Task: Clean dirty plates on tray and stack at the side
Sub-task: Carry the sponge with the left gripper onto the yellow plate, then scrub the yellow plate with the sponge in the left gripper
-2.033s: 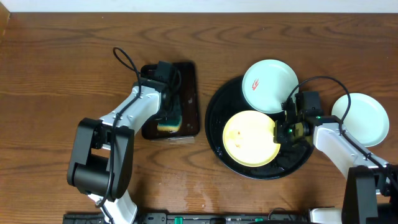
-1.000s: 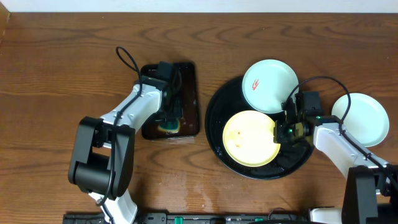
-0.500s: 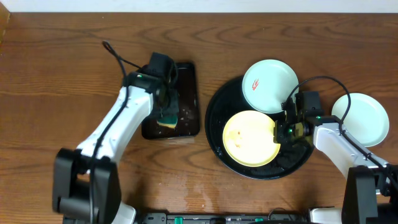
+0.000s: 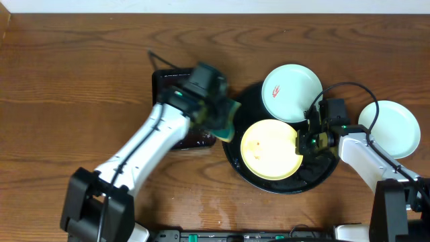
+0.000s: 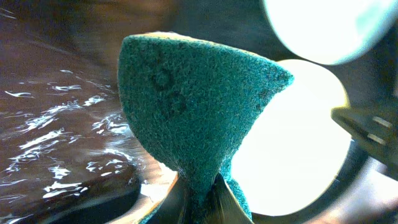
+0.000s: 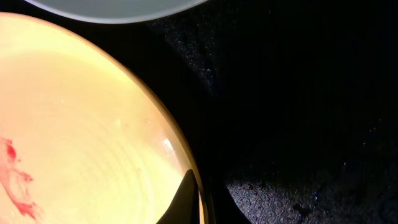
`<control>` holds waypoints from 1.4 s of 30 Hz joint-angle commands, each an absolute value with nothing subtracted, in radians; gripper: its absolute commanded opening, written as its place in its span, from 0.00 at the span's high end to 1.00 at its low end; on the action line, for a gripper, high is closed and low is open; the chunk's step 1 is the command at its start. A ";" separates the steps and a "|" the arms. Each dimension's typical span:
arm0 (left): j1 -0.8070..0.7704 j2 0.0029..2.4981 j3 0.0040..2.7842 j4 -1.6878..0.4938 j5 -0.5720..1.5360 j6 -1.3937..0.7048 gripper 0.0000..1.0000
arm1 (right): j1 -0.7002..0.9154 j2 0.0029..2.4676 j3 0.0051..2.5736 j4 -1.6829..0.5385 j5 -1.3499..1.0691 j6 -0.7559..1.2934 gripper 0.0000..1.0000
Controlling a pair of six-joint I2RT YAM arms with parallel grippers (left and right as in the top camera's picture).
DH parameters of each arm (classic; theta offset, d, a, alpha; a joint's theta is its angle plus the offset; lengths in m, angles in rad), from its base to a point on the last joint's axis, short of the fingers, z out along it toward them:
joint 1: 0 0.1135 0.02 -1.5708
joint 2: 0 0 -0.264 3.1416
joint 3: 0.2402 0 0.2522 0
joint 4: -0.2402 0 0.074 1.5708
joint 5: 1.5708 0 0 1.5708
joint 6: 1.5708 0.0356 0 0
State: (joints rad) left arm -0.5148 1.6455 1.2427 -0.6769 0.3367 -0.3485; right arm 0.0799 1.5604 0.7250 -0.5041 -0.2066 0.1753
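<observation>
- Sponge [image 4: 228, 115] first: your left claw [image 4: 222, 115] has it pinched tight and holds it over the left rim of the round tray [image 4: 316, 176], just beside the yellow plate [image 4: 269, 149].
- The left wrist view shows you that grip. The claw's tips squeeze the lower end of the sponge [image 5: 193, 106], so its teal scrub face bulges upward. The yellow plate [image 5: 292, 143] glows blurred behind it.
- Your right claw [image 4: 306, 141] sits inside the round tray at the yellow plate's right edge. From overhead you cannot read its jaws.
- The right wrist view settles it: the right claw [image 6: 200, 199] is clamped on the plate's rim, with one finger [image 6: 181, 202] on the inner face.
- That same view gives you a red smear [image 6: 15, 180] on the yellow plate [image 6: 81, 112], which is barely visible from overhead. It also shows the round tray's black floor [image 6: 298, 93], speckled and glinting.
- The marked pale plate [image 4: 291, 92], with a small red streak, lies across the round tray's far rim, just beside the yellow plate.
- The plain pale plate [image 4: 390, 129] rests on the table [image 4: 67, 81] to the right of the round tray, off it, with no marks that you can see.
- The small tray [image 4: 168, 79] lies just left of the round tray, largely hidden under your left arm.
- The table is brown wood grain, and a pale strip [image 4: 215, 5] runs along its far edge beyond the round tray.
</observation>
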 commanded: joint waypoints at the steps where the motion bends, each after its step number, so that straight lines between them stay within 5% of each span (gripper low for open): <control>1: -0.632 1.676 1.274 -0.618 0.399 -0.435 0.92 | 0.086 1.601 0.707 -0.516 -0.139 0.197 0.99; 16: -0.842 2.033 1.273 -0.409 0.334 -0.690 0.93 | 0.086 1.601 0.707 -0.522 -0.140 0.198 0.99; 25: -0.826 2.044 1.293 -0.660 -0.259 -0.610 0.93 | 0.086 1.601 0.707 -0.532 -0.139 0.197 0.99; 32: -0.826 2.044 1.309 -0.731 -0.439 -0.569 0.92 | 0.086 1.601 0.707 -0.535 -0.139 0.197 0.99; 36: -0.825 2.045 1.309 -0.682 -0.323 -0.580 0.93 | 0.086 1.601 0.707 -0.542 -0.139 0.197 0.99; 42: -0.825 2.055 1.308 -0.477 0.290 -0.630 0.93 | 0.086 1.601 0.707 -0.546 -0.139 0.197 0.99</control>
